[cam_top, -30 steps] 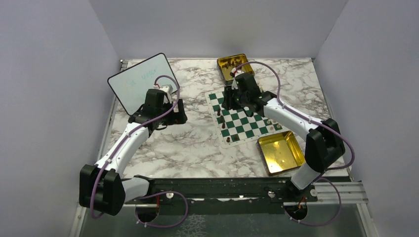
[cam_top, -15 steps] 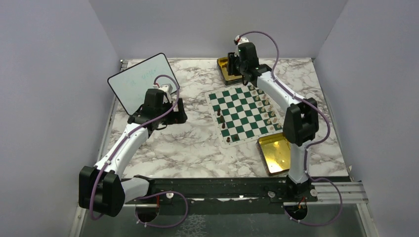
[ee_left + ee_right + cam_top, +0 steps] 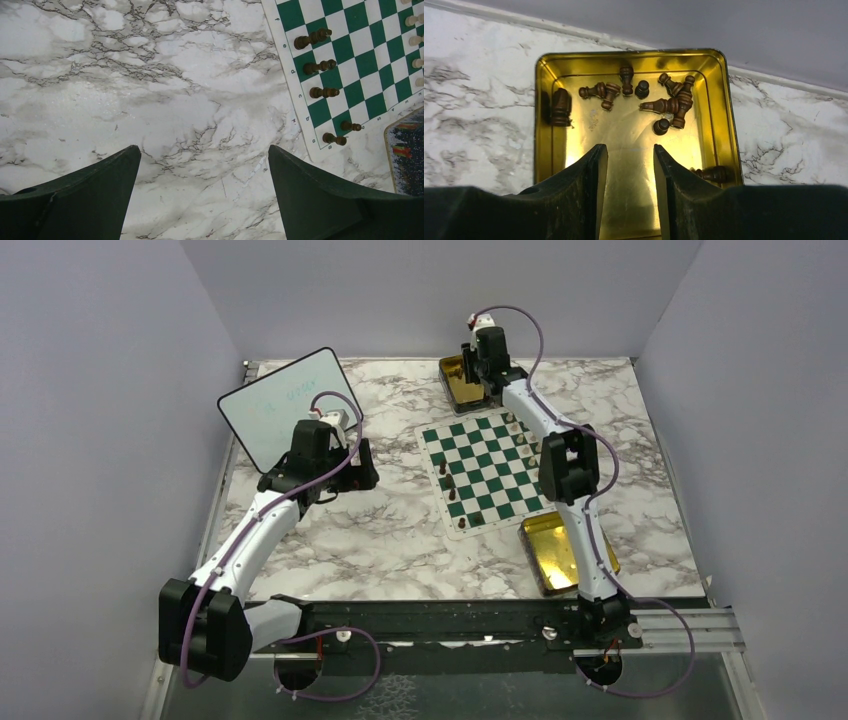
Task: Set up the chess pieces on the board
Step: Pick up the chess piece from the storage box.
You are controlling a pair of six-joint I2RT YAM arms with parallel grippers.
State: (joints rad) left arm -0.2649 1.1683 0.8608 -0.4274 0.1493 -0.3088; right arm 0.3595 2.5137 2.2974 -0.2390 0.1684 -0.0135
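Pieces [image 3: 663, 105], dark brown, are lying tipped over in the gold tin [image 3: 723, 120]. The right pincer [image 3: 630, 151] is hanging above them, slightly spread, holding nothing.

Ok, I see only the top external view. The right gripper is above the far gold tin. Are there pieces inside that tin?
Observer: Yes, the far gold tin holds only dark brown pieces, most lying down.
Operator: Does the right gripper hold one?
Observer: No, the right gripper is open by a narrow gap and empty.
Operator: And the left one?
Observer: The left gripper is open wide over the marble table, beside the board, holding nothing.
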